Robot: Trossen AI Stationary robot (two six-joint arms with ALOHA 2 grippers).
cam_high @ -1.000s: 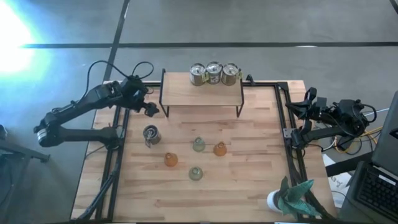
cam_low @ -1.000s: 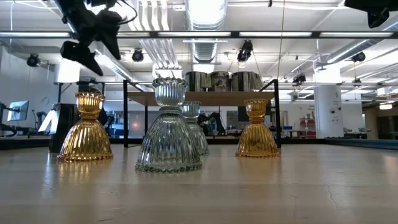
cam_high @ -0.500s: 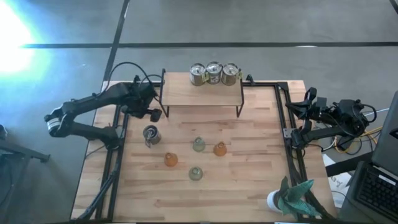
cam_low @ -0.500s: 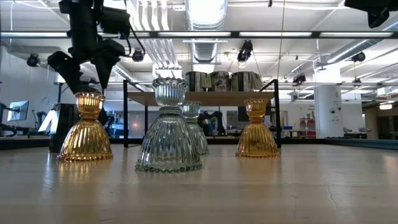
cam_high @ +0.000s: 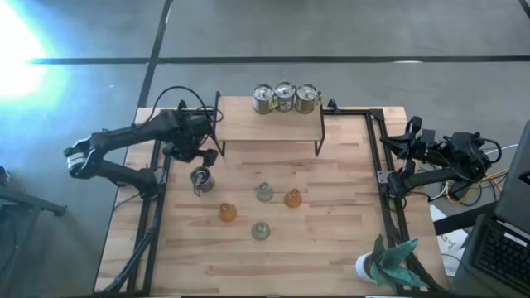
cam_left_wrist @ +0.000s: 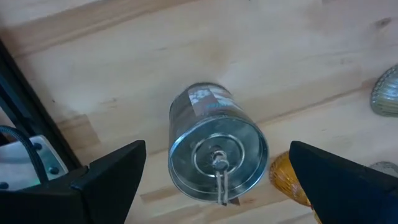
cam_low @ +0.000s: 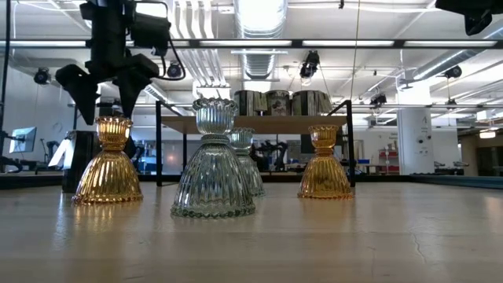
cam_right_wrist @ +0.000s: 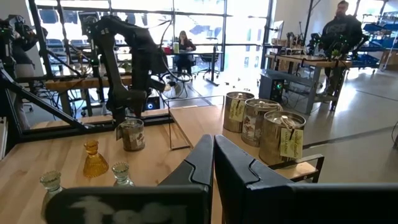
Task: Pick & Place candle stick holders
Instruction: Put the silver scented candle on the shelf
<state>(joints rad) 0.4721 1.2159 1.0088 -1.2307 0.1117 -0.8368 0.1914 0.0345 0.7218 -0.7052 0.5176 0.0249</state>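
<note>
On the wooden surface [cam_high: 331,248], taking the high view as a clock face centred on the middle of the surface, the nearest thing is a white pot [cam_high: 370,267] with teal leaves at about 5 o'clock, at the front edge. A pale green glass holder [cam_high: 261,231] stands just front of centre, at 6 o'clock. Behind it, an amber glass holder [cam_high: 228,213] sits toward 8 o'clock, a second green glass holder [cam_high: 264,193] near the centre, and a second amber holder [cam_high: 292,199] at 3 o'clock beside it. All four stand upright and apart from each other.

At 9 to 10 o'clock a silvery can [cam_left_wrist: 217,149] stands alone; inside it a small metal fitting shows at the bottom, otherwise nothing. The left pincer [cam_high: 199,155] hangs just above this can, fingers spread wide, holding nothing.

At 12 o'clock a raised wooden shelf [cam_high: 240,124] carries three more silvery cans [cam_high: 285,98] in a touching row; their contents cannot be seen.

The right pincer [cam_right_wrist: 213,163] is closed and empty, parked high over the right edge of the surface at 2 o'clock.
</note>
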